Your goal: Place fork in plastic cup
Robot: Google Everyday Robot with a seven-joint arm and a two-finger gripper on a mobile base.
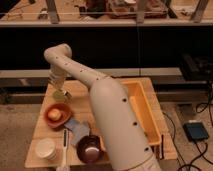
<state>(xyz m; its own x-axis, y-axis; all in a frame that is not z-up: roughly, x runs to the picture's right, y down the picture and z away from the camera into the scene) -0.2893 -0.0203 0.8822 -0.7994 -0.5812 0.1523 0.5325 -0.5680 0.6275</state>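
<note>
No readable text, labels or numbers anywhere. The gripper (59, 89) hangs at left of centre, just over the plastic cup (59, 95), and shows no markings either.
</note>
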